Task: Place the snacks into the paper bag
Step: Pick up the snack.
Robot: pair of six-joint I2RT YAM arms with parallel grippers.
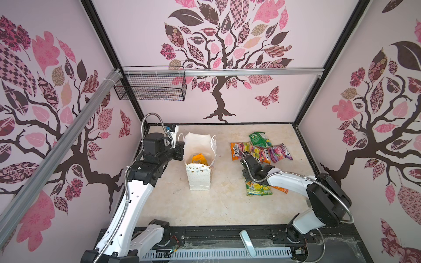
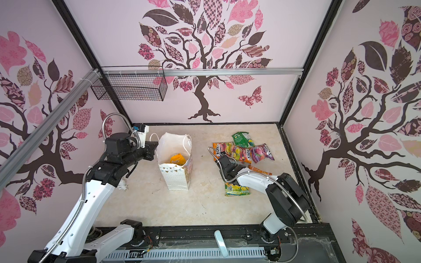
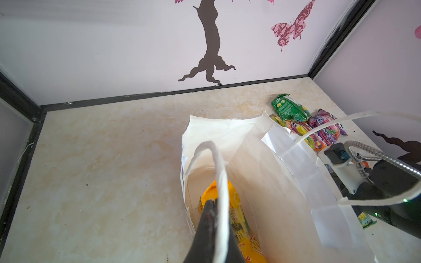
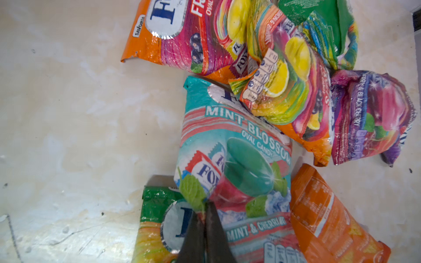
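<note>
The white paper bag [image 1: 198,180] stands upright left of centre, with one yellow pouch [image 1: 199,159] inside. My left gripper [image 3: 213,201] is shut on the bag's near string handle [image 3: 218,164] at its left rim. The other snacks lie in a heap on the right: green [image 1: 259,139], orange-pink [image 1: 239,148], purple [image 1: 280,154], yellow-green [image 1: 258,187] and orange [image 1: 280,189]. My right gripper [image 4: 205,205] reaches down into the heap. It is shut on the edge of the teal mint pouch [image 4: 239,148], which lies over a green-yellow pouch [image 4: 157,218].
A black wire mesh basket [image 1: 150,86] hangs from the back rail at upper left. Patterned walls close the table [image 1: 223,205] on three sides. A black frame with a white handle [image 1: 247,243] runs along the front edge.
</note>
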